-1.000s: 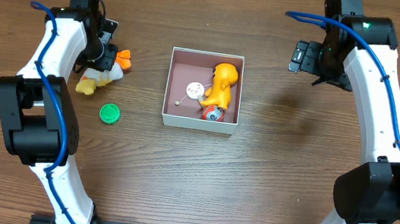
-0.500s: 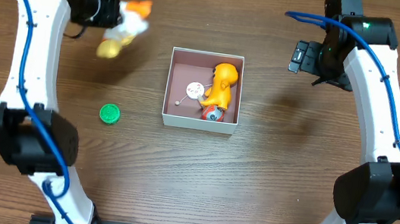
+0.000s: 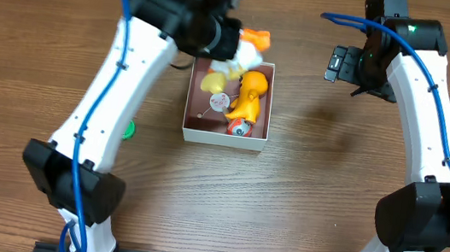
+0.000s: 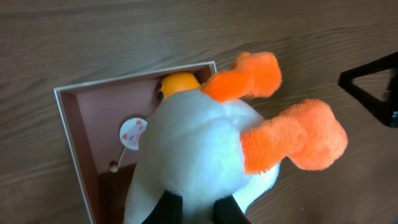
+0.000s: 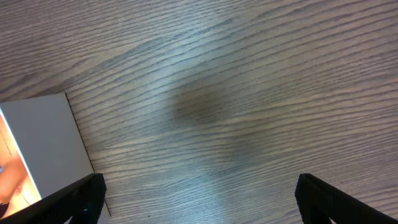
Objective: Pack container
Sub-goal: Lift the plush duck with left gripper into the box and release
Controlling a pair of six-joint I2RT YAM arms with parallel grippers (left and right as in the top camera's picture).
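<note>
Wooden table (image 3: 311, 197): brown grain, seen from overhead, under both arms.
Container (image 3: 222, 138): overhead, a shallow square box with white walls and a pinkish floor, at the middle of the table.
Inside the container: an orange figure (image 3: 251, 93) lies along the right side, with a small red and blue ball (image 3: 239, 128) touching its lower end and a round white tag (image 3: 219, 101) just to its left.
Left gripper (image 3: 222, 41): overhead, reaches over the container's far edge and is clamped on a soft toy (image 3: 238, 54), white with orange feet and a yellow part, held above the container's far left corner.
Green cap (image 3: 130, 130): on the table left of the container, half hidden by the left arm.
Right gripper (image 3: 342, 65): overhead, hangs over bare wood, well to the right of the container.
Left wrist view: two black fingers (image 4: 166, 210) press into the soft toy's white body, which fills the middle of the frame. The container wall (image 4: 69, 146) and the orange figure's head show behind it.
Right wrist view: the two fingers (image 5: 81, 198) are spread wide with nothing between them. The container's white outer wall (image 5: 43, 143) sits at the left edge.
</note>
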